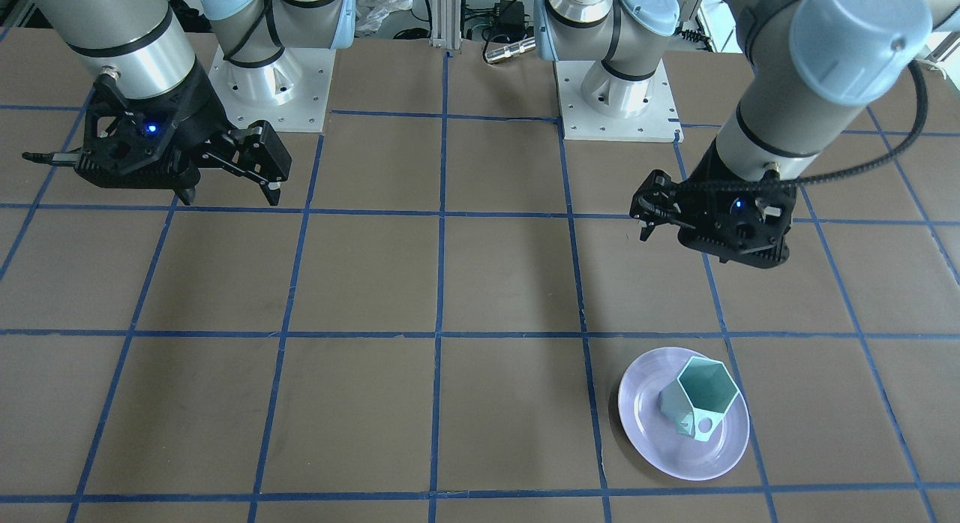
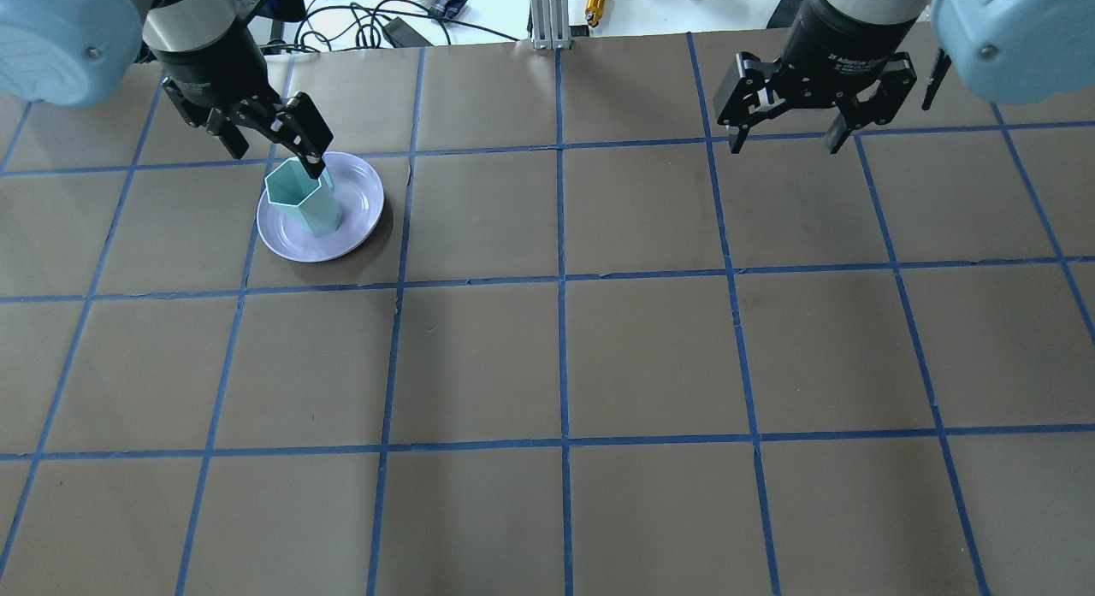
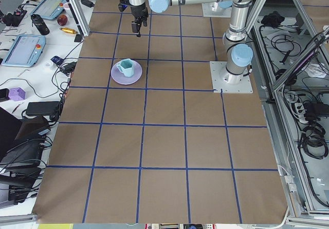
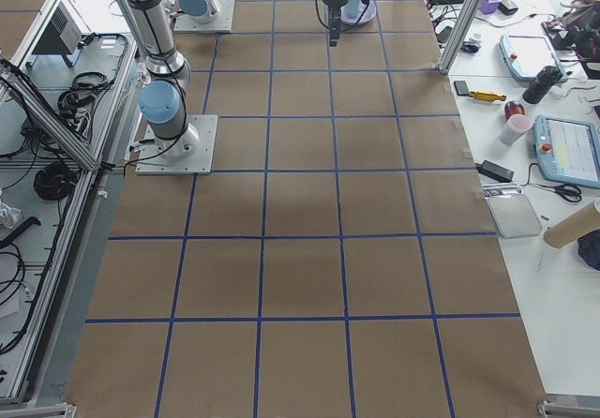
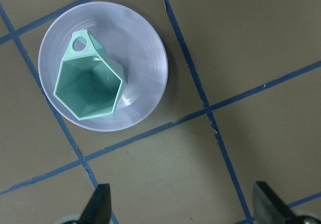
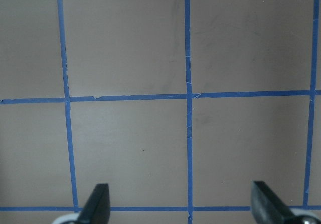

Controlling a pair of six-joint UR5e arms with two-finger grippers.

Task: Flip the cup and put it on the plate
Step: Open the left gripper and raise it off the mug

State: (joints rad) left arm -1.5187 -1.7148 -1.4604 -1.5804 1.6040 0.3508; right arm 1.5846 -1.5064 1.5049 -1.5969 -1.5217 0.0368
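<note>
The mint-green hexagonal cup (image 5: 89, 87) stands mouth-up on the lavender plate (image 5: 145, 58).

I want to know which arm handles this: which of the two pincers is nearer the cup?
The left pincer: it hangs open close to the cup standing on the plate, while the right pincer is far off across the table.

- Your table (image 2: 650, 348) is a flat, matte brown surface that fills the overhead view.
- Blue tape lines (image 2: 562, 280) divide it into a grid of large squares.
- In the upper left of the overhead view, the lavender plate (image 2: 364, 204) lies flat on the table. Its edge covers two tape lines near their crossing.
- At the top of the front-facing view you'll see two white mounting plates on the table, the left-hand mounting plate (image 1: 307, 95) and the right-hand mounting plate (image 1: 652, 121).
</note>
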